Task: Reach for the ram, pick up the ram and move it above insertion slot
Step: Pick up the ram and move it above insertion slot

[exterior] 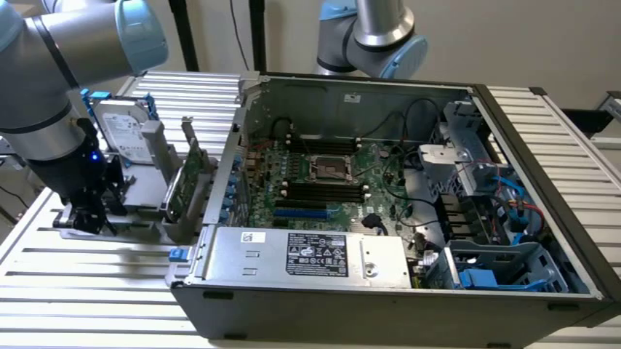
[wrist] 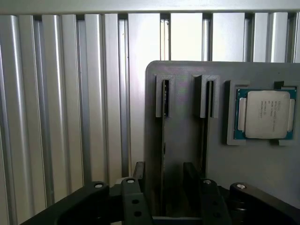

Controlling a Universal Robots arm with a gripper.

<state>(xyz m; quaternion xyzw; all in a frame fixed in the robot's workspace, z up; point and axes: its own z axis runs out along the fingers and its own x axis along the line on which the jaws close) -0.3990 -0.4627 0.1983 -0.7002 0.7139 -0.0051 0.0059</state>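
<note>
Grey plastic holder (wrist: pixel 262 173) keeps the ram (wrist: pixel 163 140) standing on edge in its slot, not yet lifted. The gripper (wrist: pixel 164 176) straddles it, fingers apart and seemingly not touching. The motherboard slots (exterior: pixel 321 190) wait well apart, inside the open case (exterior: pixel 388 313) on the exterior view's right. Everything sits on a ribbed aluminium table (wrist: pixel 56 117), with a plain beige wall (exterior: pixel 543 43) far behind.
</note>
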